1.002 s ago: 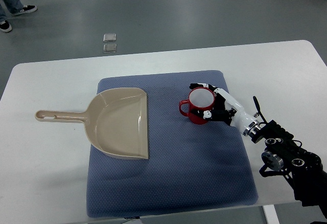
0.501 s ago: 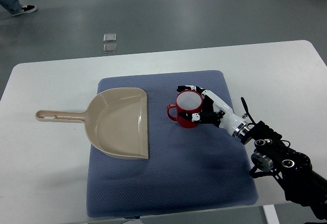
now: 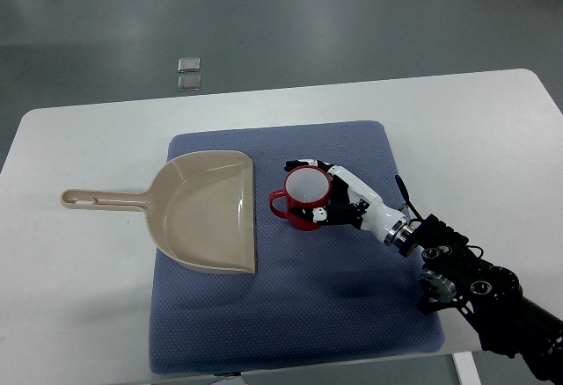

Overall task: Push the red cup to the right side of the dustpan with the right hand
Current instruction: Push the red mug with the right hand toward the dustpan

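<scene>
While the red cup stands upright on the blue mat, a narrow gap separates its handle from the dustpan edge at left; right hand fingers wrap around its right side, mat open beyond.

A single camera looks steeply down from the robot's side, set well above the table. Its view takes in the whole mat, most of the tabletop and grey floor at the far side
</scene>
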{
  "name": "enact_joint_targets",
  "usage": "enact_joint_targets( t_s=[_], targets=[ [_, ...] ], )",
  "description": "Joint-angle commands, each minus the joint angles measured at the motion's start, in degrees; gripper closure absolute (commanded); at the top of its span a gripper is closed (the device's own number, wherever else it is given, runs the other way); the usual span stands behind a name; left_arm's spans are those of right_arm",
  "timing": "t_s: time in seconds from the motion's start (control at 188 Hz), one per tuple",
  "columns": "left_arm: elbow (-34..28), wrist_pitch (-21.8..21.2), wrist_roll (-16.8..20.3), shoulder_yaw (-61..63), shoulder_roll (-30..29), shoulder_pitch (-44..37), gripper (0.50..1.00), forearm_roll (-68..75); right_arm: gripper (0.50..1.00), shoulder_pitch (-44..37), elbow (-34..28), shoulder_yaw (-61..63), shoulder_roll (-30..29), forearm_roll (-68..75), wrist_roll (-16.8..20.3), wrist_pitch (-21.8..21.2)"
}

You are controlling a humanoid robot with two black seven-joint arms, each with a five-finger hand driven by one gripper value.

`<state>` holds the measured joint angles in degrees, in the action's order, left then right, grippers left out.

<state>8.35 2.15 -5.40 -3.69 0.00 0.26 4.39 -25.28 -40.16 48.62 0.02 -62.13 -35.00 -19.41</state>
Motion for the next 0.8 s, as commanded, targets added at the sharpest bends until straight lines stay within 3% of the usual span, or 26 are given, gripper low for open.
enact_joint_targets(
  t_s=[0.0,0.794],
  targets=[
    [0.0,0.0,0.0,0.0,0.0,0.0,0.5,0.0,0.666,0.1,-0.1,-0.8,0.0,0.0,0.0,0.1],
    [0.0,0.0,0.0,0.0,0.0,0.0,0.5,0.0,0.679,-1.2,-1.4,-5.3,0.0,0.0,0.0,2.2]
  ],
)
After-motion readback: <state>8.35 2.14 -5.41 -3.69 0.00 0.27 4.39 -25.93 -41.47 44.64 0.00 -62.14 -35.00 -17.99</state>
